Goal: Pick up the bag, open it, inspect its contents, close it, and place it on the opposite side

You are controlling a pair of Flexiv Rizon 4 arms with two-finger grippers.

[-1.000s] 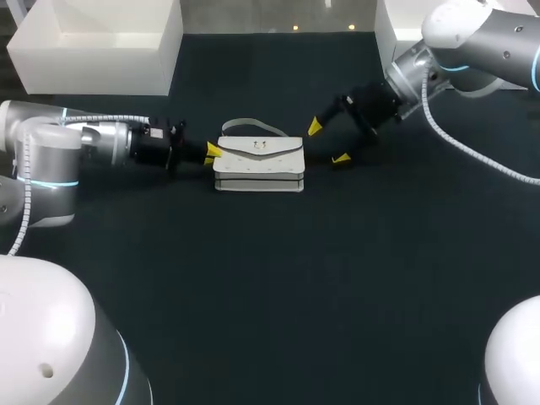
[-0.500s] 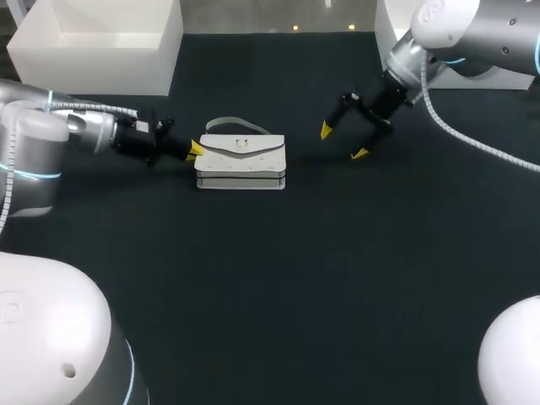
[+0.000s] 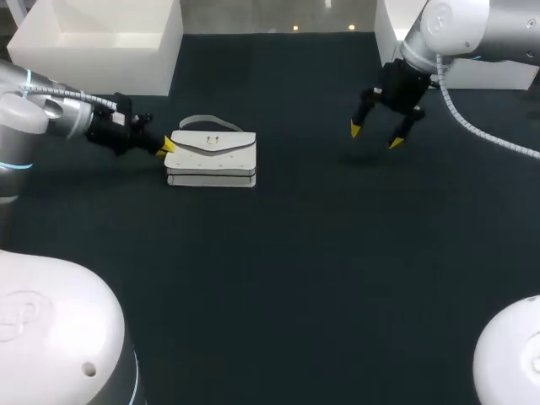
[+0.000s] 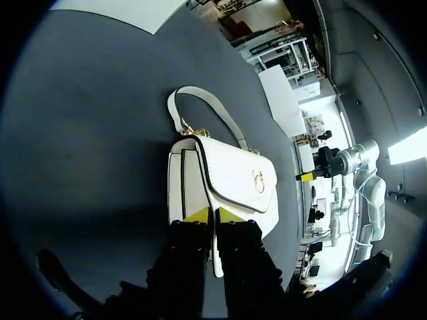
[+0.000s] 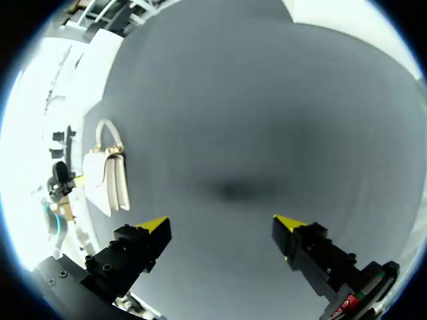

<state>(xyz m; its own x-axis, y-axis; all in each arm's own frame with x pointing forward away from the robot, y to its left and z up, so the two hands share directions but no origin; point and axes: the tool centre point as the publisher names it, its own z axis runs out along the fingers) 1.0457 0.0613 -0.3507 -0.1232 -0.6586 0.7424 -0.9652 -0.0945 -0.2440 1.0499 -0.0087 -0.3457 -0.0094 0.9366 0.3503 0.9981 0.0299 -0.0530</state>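
Observation:
A white handbag (image 3: 211, 156) with a flap, a gold clasp and a curved handle is at the left of the dark table (image 3: 278, 278), flap up. My left gripper (image 3: 164, 146) is at the bag's left end, shut on its edge. In the left wrist view the yellow tips pinch the end of the bag (image 4: 233, 173), with the left gripper (image 4: 213, 215) nearly closed. My right gripper (image 3: 375, 136) hangs open over the table at the back right, far from the bag. The right wrist view shows the right gripper (image 5: 223, 225) empty, with the bag (image 5: 107, 180) well off to the left.
A white box (image 3: 93, 42) stands at the back left, just behind my left arm. Another white box (image 3: 396, 34) stands at the back right, behind my right arm. Dark tabletop stretches across the middle and front.
My left gripper has drawn the bag to the left across the table. The right gripper, still open, has pulled away to the right and turned its fingers downward.

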